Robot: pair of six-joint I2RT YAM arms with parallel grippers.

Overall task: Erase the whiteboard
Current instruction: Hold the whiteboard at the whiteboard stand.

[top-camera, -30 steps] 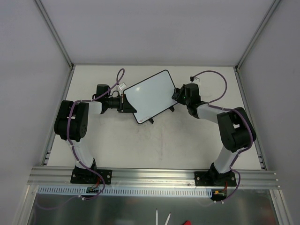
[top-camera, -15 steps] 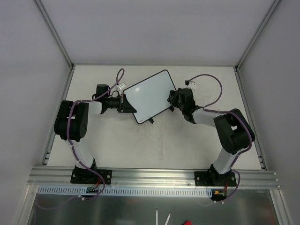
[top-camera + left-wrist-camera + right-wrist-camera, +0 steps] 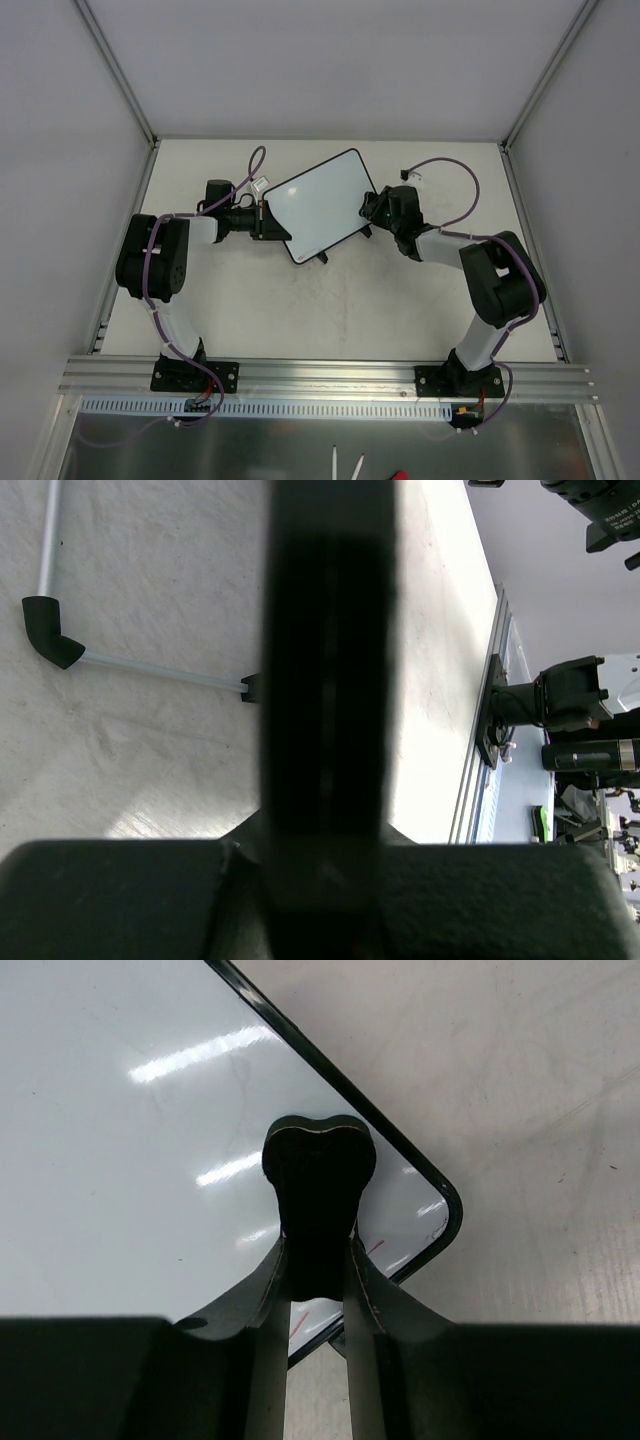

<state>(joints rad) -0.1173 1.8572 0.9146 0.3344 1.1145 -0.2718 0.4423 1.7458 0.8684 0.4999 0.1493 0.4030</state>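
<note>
On the pale, scuffed worktop (image 3: 330, 300) between grey walls (image 3: 330, 70), the whiteboard (image 3: 318, 205) sits askew near the far edge, its left rim clenched by the left pincer (image 3: 268, 222), the right pincer (image 3: 368, 208) grasping a black eraser (image 3: 318, 1190) over its right corner.

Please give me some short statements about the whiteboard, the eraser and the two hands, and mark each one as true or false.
1. The left hand is shut on an edge of the whiteboard. True.
2. The right hand is empty. False: it is shut on the eraser.
3. The eraser is over the whiteboard, near a corner. True.
4. Red scribbles cover the whole whiteboard. False: only a few faint red marks show near that corner.
</note>
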